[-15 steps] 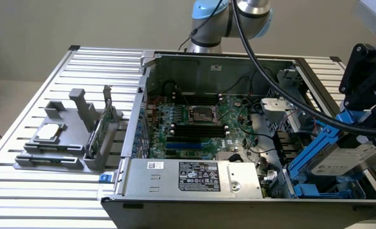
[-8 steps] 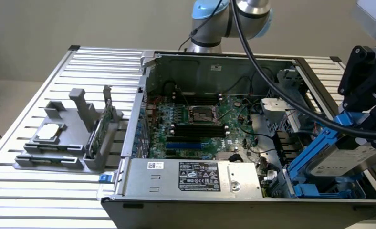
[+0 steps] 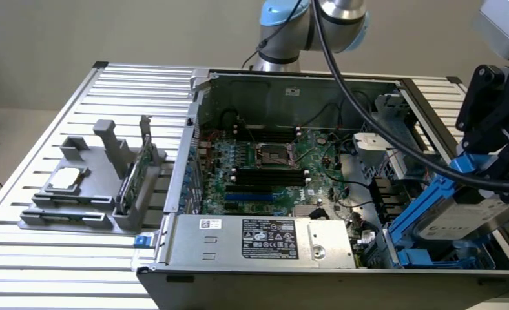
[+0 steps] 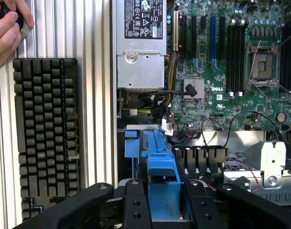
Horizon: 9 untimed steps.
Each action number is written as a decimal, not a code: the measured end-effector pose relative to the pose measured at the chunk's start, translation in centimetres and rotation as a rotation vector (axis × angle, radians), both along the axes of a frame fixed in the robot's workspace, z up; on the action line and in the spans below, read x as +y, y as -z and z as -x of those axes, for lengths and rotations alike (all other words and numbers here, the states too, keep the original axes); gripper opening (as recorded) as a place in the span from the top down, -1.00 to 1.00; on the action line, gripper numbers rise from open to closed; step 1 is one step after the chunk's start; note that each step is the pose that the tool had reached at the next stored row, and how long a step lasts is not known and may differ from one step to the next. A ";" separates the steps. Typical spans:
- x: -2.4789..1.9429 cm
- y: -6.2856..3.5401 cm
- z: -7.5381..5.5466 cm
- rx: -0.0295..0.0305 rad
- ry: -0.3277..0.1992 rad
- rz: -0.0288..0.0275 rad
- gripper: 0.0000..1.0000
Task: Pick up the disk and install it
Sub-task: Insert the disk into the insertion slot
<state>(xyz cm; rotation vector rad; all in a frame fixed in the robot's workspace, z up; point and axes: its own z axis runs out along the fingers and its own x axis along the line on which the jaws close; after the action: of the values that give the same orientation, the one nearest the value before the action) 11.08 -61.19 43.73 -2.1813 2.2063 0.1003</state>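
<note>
End effector (image 3: 489, 173) is being clenched on the disk (image 3: 461, 219), which is being held tilted by its blue rails over the drive bay (image 3: 416, 258) of the open case (image 3: 323, 292). Pickup's done. Seating probably isn't, but the bay's partly hidden.

Bright, even overhead light left soft shadows inside the open grey metal computer case (image 3: 323, 287); the blue-railed silver metal disk (image 3: 466, 219) looked slightly washed out.

Cables (image 4: 170, 98), power supply (image 3: 263, 239) close by disk (image 3: 466, 219); case (image 3: 323, 284) open above.
</note>
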 end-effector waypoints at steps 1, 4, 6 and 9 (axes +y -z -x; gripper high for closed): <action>0.00 0.03 0.0 0.0000 0.000 0.0000 0.35; 0.00 0.09 0.0 0.0000 0.000 0.0002 0.35; 0.00 0.11 0.0 0.0000 0.000 0.0002 0.35; 0.00 0.11 0.0 0.0000 0.000 0.0001 0.35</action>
<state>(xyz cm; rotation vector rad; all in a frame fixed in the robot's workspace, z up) 11.08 -61.19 43.62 -2.1812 2.2064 0.1002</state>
